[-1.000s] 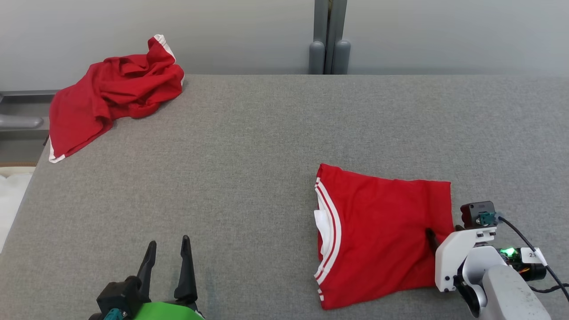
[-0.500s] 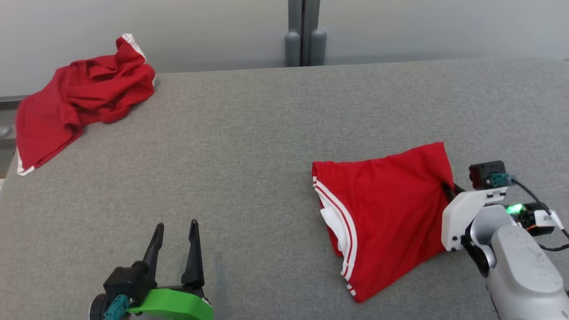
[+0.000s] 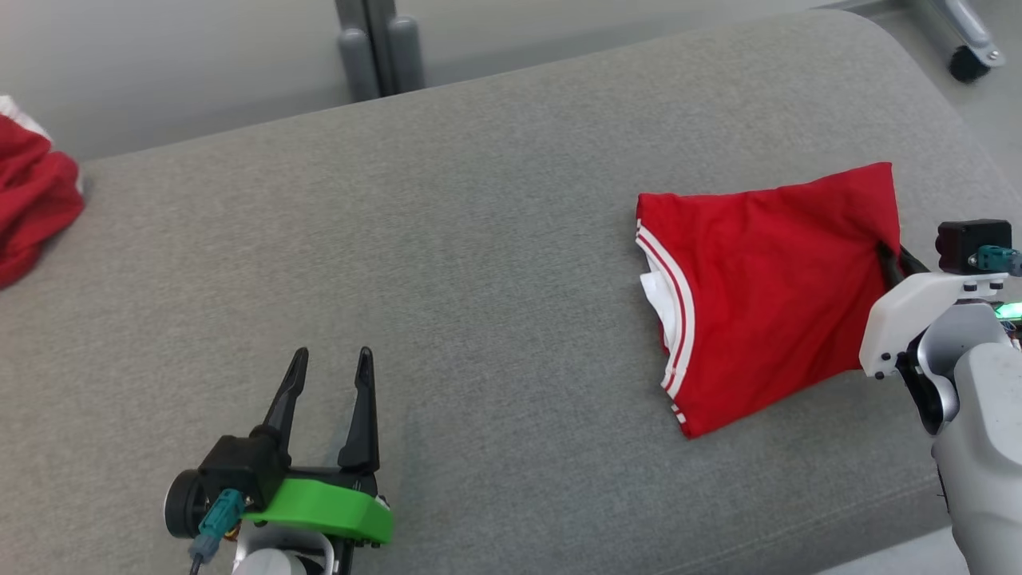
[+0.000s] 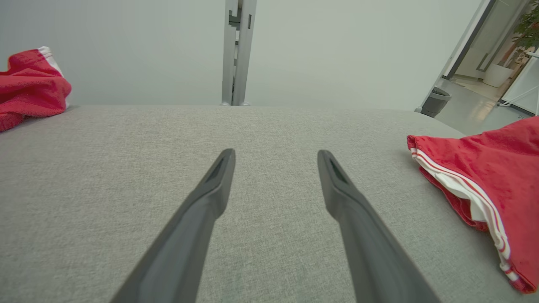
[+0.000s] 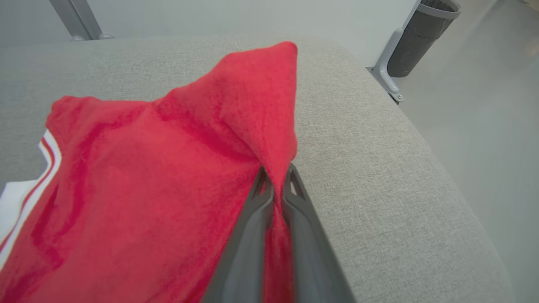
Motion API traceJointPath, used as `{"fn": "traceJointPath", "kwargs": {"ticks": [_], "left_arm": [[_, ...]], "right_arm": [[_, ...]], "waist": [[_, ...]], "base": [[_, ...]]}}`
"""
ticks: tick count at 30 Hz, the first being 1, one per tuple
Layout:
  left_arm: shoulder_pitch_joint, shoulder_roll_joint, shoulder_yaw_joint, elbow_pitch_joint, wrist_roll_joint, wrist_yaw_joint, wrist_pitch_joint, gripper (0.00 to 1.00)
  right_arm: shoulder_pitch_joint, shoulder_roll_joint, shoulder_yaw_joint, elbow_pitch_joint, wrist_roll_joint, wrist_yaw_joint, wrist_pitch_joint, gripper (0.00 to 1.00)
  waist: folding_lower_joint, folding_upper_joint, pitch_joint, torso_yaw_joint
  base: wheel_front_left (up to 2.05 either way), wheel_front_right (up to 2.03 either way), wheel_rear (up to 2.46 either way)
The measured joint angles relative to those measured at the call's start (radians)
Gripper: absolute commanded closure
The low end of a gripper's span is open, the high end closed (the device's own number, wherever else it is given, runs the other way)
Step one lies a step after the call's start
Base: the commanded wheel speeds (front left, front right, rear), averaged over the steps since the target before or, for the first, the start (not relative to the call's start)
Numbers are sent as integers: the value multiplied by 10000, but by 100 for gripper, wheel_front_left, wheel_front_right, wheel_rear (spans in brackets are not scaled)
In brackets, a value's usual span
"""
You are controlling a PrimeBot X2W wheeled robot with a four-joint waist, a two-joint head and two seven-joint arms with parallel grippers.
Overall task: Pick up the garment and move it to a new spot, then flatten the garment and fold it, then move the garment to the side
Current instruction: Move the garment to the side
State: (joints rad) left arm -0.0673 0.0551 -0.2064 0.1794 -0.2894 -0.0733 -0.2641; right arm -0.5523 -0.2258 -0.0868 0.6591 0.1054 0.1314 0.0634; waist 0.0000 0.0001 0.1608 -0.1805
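Observation:
The folded red garment (image 3: 766, 287) with white-striped trim lies on the grey padded table (image 3: 479, 239), near its right end. My right gripper (image 3: 885, 259) is shut on the garment's right edge, which bunches into a raised peak. In the right wrist view the red garment (image 5: 168, 168) is pinched between the two closed fingers of the right gripper (image 5: 276, 172). My left gripper (image 3: 331, 359) stands open over bare table at the lower left, well apart from the garment. The left gripper (image 4: 273, 155) holds nothing, and the garment (image 4: 484, 176) lies off to its right.
A second, crumpled red garment (image 3: 32, 200) lies at the table's far left end (image 4: 29, 88). The table's rounded right edge (image 3: 942, 104) is close to the held garment, with floor and a dark bin (image 5: 425, 38) beyond. A grey post (image 3: 375, 48) stands behind the table.
The right gripper has shut on the garment's right edge and dragged it toward the table's right end, turning it slightly. The head camera has swung right. The left gripper stays open.

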Motion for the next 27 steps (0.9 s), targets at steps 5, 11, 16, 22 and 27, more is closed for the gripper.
{"fn": "traceJointPath", "kwargs": {"ticks": [5,11,16,22,27], "left_arm": [[-421,144,-148,50,165,-77,2,0],[-692,251,-268,105,221,-121,35,0],[-743,337,-282,138,219,-142,73,0],[-880,362,-295,25,215,-96,73,0],[-962,474,-249,-142,211,-44,71,0]], "right_arm": [[-168,313,-236,268,-50,0,-430,100],[-647,493,-349,688,-213,0,-790,100],[-1267,535,-282,978,-372,0,-966,100],[-2243,401,-86,1371,-652,0,-1020,100],[-3250,144,-69,1707,-882,0,-986,100]], "waist": [[0,0,425,-902],[0,0,1040,-1561],[0,0,1488,-1708],[0,0,1691,-1321],[0,0,1888,-919]], "base": [[0,0,0],[0,0,0],[0,0,0],[0,0,0],[0,0,0]]}}
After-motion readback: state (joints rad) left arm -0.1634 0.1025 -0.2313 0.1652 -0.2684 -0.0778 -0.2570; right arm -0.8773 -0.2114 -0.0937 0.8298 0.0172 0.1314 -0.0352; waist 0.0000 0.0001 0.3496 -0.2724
